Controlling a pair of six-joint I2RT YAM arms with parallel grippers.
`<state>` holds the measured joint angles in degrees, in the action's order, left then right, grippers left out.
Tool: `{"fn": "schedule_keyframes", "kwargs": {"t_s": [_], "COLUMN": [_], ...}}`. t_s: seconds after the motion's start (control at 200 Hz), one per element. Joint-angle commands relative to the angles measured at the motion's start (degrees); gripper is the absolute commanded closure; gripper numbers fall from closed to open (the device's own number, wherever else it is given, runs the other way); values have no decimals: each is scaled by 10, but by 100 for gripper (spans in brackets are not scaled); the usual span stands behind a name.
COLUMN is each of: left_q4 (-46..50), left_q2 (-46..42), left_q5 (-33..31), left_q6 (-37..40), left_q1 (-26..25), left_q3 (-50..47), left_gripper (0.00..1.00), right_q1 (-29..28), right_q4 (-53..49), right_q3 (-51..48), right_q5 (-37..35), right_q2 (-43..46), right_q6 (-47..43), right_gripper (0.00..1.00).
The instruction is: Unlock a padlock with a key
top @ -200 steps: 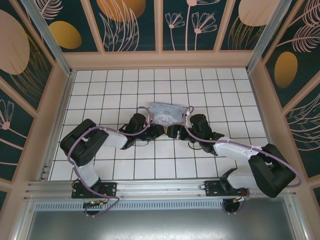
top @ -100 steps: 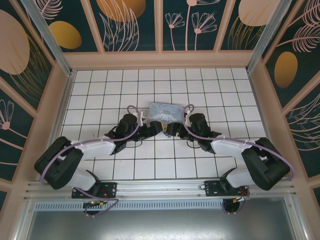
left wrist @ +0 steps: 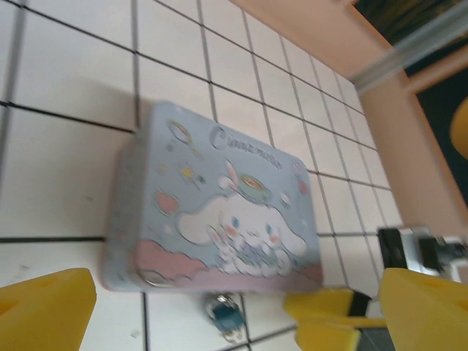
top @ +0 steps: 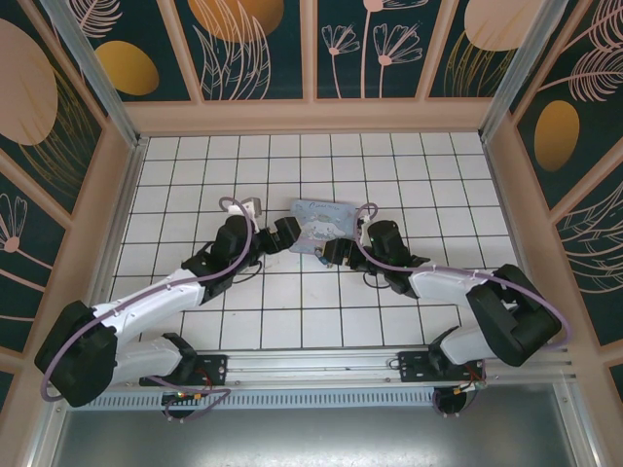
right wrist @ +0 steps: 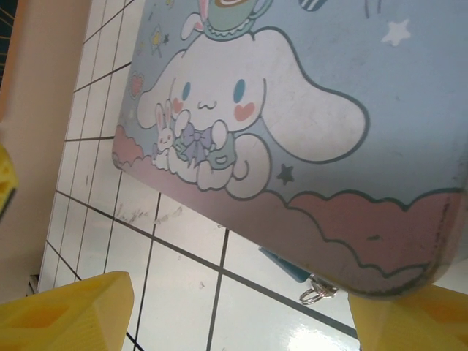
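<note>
Showing both grippers open at the cartoon tin (top: pixel 326 219), with the padlock (left wrist: pixel 224 316) on the tiled floor (top: pixel 321 311) between them.

The left arm extends from the near-left corner, and the left gripper (top: pixel 284 236) sits just beside the tin's left side. Its yellow fingers (left wrist: pixel 44 311) are spread wide with nothing between them. The tin is pastel blue with a white cartoon character on the lid and lies flat, lid up. The padlock is bluish with a small metal ring (right wrist: pixel 316 294) at it. It lies just beside the tin's near edge, and in the right wrist view that edge partly hides it. The right gripper (top: pixel 334 253) sits at the same edge, jaws apart and holding nothing. In the left wrist view, one of its yellow fingers (left wrist: pixel 322 311) is just right of the padlock.
</note>
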<state>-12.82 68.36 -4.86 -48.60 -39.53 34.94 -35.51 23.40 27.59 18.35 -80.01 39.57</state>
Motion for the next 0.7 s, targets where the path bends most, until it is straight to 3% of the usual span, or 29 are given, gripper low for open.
{"fn": "schedule_keyframes", "kwargs": {"t_s": [0.0, 0.22, 0.696], "left_q4": [25, 16, 72], "left_q2": [-11, -1, 90], "left_q5": [-102, -156, -117], "left_q6": [35, 78, 89], "left_q1": [-3, -3, -2], "left_q3": [19, 31, 106], "left_gripper": [1, 2, 1], "right_q1": [12, 38, 75], "right_q4": [13, 2, -49], "right_q3": [7, 36, 97], "right_q5": [-5, 4, 19], "right_q2": [-14, -38, -57], "right_q6": [-2, -16, -70], "right_gripper": [22, 23, 28]}}
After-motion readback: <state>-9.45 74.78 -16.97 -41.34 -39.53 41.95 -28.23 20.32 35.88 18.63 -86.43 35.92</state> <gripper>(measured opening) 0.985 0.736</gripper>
